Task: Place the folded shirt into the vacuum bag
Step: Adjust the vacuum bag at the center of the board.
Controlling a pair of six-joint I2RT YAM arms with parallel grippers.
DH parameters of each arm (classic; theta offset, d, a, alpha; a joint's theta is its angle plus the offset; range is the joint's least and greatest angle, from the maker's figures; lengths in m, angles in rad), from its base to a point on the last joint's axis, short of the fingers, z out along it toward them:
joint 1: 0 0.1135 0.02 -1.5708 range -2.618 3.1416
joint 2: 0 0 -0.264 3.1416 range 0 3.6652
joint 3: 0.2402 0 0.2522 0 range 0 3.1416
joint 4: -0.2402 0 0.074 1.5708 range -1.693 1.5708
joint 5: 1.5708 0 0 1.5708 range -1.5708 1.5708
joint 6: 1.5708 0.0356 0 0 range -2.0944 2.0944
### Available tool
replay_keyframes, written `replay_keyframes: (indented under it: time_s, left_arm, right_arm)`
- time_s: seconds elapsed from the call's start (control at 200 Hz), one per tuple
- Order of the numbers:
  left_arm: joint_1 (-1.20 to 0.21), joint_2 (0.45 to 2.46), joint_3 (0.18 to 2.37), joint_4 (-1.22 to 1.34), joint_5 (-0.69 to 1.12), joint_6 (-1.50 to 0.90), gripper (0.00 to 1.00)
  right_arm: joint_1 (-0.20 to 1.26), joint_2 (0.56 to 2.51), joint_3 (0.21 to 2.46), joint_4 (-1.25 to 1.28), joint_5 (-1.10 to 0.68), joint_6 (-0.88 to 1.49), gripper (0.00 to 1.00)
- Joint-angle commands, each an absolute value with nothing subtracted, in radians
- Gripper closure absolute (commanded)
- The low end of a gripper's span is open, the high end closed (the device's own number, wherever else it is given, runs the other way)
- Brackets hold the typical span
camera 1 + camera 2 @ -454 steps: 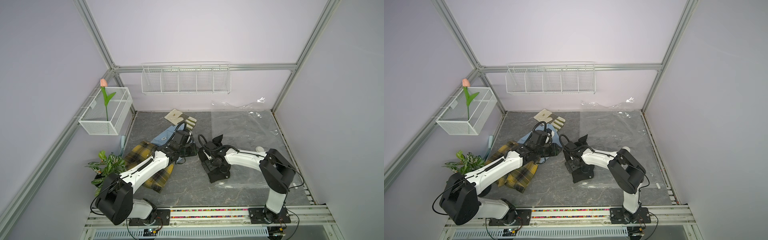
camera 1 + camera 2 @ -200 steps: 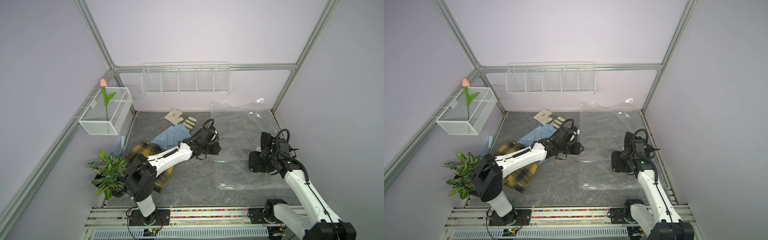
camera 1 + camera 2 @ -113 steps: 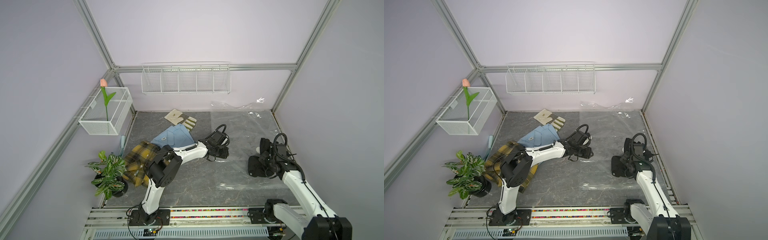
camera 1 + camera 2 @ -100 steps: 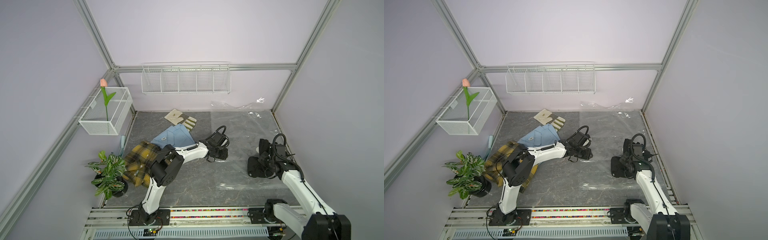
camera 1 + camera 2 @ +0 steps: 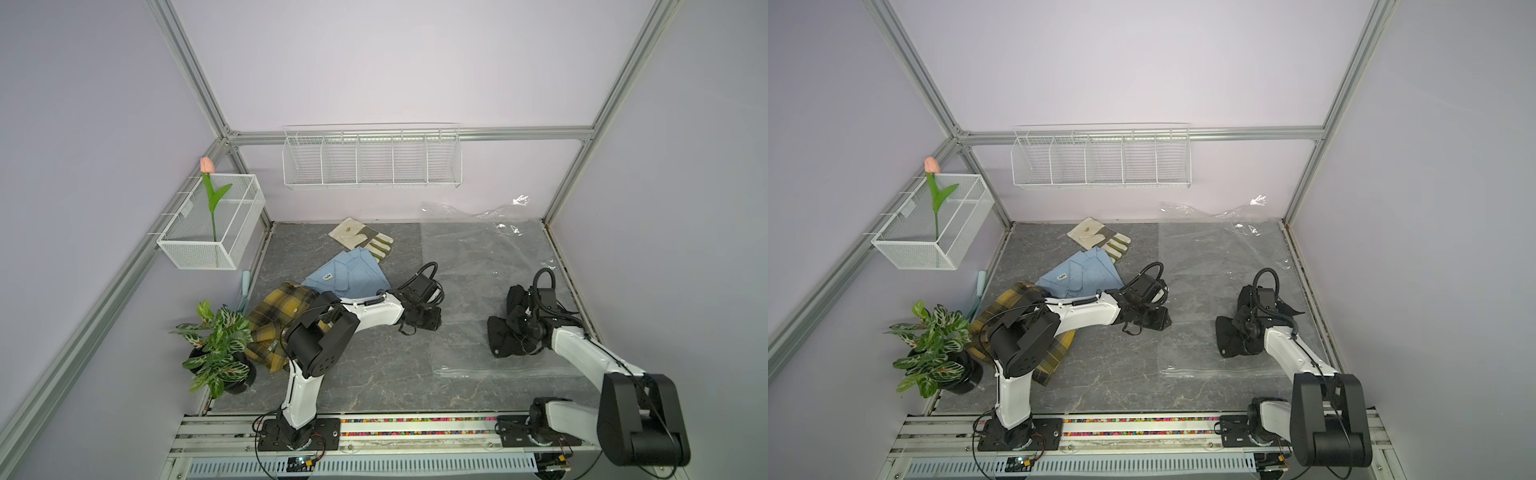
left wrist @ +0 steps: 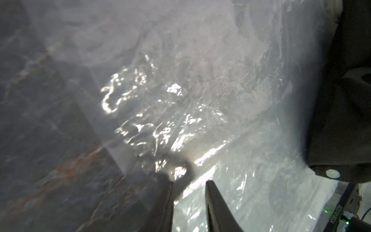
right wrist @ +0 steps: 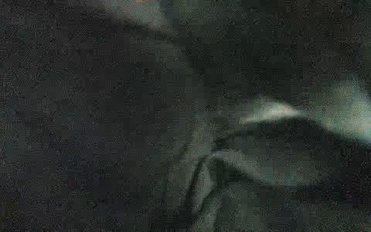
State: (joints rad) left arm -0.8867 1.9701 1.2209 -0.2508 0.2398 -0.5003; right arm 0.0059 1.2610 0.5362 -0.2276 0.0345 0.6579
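Presently, in both top views, the black shirt [image 5: 505, 338] is being shown bunched around the right pincer [image 5: 521, 330], over the clear vacuum bag [image 5: 478, 266] spread across the right half of the bench [image 5: 374, 374]. Whether the cloth is lying inside the film or on top of it cannot be told. The left pincer [image 5: 424, 326] is being held low at the bag's left edge. The step is judged to be feeding the shirt into the bag. It is best done with the upper film being lifted clear by the left pincer while the shirt is being slid in low and flat, so that its folds are not being dragged open.

In the left wrist view, a detail lost from above is being given: the left pincer [image 6: 188, 181] is being held slightly parted and unclenched, with crinkled film [image 6: 200, 100] lying just past its fingers [image 6: 164, 204]. The shirt's dark mass [image 6: 345, 120] is being seen at the edge.

In the right wrist view, only creased dark cloth [image 7: 220, 160] is being shown. The fingers are hidden, but the right pincer is clenched on the shirt.
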Motion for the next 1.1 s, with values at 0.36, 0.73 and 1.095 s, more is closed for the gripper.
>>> replay_keyframes:
  time_s: [0.36,0.73,1.095]
  left_arm:
    - [-0.835,1.796,0.971,-0.257,0.199,-0.557,0.69]
    - [-0.887,1.667,1.169,-0.515,0.092,-0.326,0.63]
    - [-1.158,1.873,1.406,-0.586,0.182,-0.136,0.34]
  right_arm:
    - [0.199,1.547,0.662,-0.115,-0.042,0.674,0.93]
    - [0.298,1.622,0.797,-0.18,-0.21,0.647,0.93]
    - [-0.007,1.332,0.787,-0.406,-0.327,0.522,0.93]
